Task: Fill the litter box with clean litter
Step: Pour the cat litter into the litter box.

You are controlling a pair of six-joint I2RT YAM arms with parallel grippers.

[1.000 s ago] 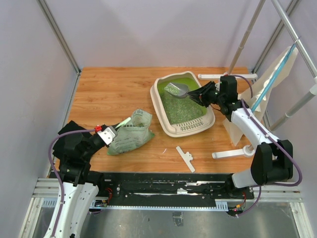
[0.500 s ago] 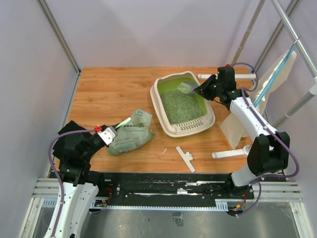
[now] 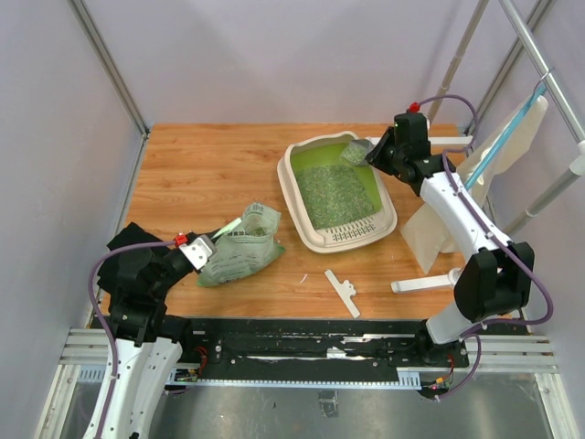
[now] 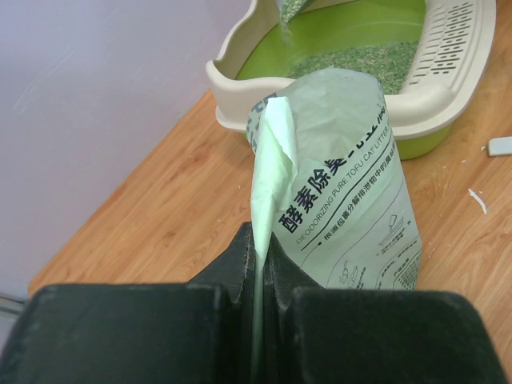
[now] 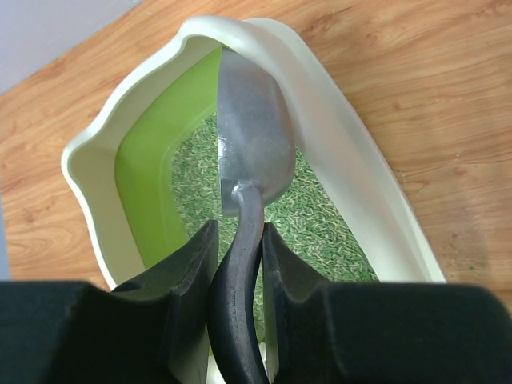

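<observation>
Clamped in the right gripper [image 5: 240, 232]: dark handle of a silver scoop [image 5: 256, 136], bowl over the far end of the litter box [image 5: 352, 160]. Inside, clean litter [image 3: 334, 194] across the green floor. Pinched tight in the left gripper [image 4: 260, 240]: edge of a light green bag [image 4: 352, 200], left of the box on the wooden table [image 3: 201, 165].

The light is bright and even in all three views, and seems to come from above. In the top view the table [image 3: 201, 165] shows only soft, faint shadows beside the bag [image 3: 239, 249] and the litter box [image 3: 286, 183]. The walls [image 3: 274, 64] look a little purple. In the wrist views the black left gripper [image 4: 260, 248] and right gripper [image 5: 238, 248] are close up, dark and blurry. The scoop [image 5: 254, 136] has a dull shine.
</observation>
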